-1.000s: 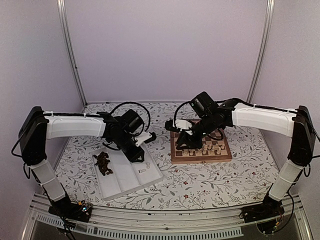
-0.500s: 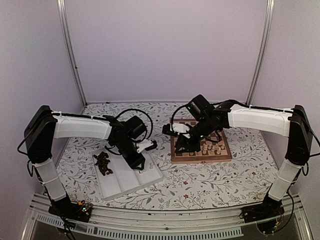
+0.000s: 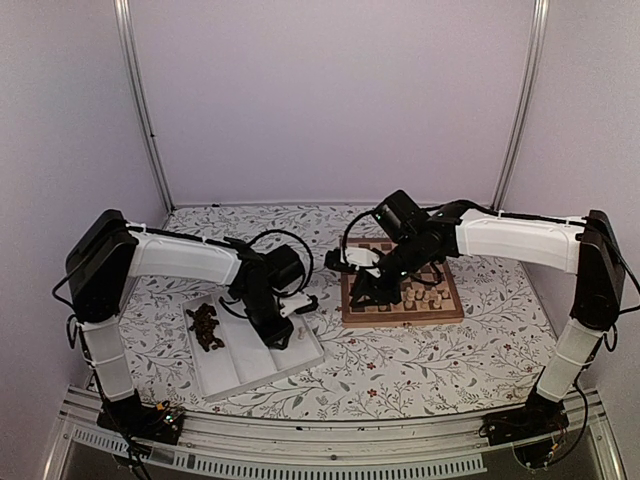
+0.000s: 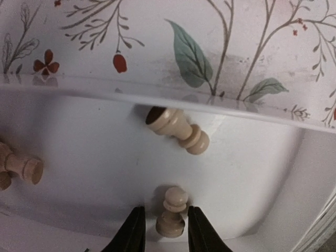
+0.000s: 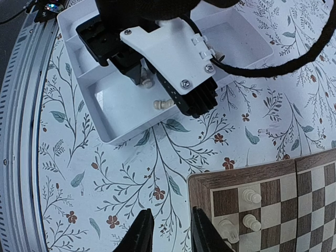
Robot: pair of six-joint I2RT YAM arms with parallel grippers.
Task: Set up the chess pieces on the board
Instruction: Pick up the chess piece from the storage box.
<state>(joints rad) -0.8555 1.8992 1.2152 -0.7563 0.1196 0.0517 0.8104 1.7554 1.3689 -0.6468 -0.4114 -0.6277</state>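
White tray (image 4: 94, 173) floor: pale pawn (image 4: 170, 215) lies on its side betw. left gripper (image 4: 166, 231) tips, axis level; jaws part-open, not yet clamped, holding nothing.

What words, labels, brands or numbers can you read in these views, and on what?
None can be read.
The board, the white tray, the chess pieces and the flowered table cover carry no lettering.
Any marking on the arms' bases is too small to tell.

Chess pieces (image 4: 178, 130) look smooth pale wood, the tray (image 4: 94, 139) glossy white plastic, the tablecloth (image 4: 157, 37) matt print
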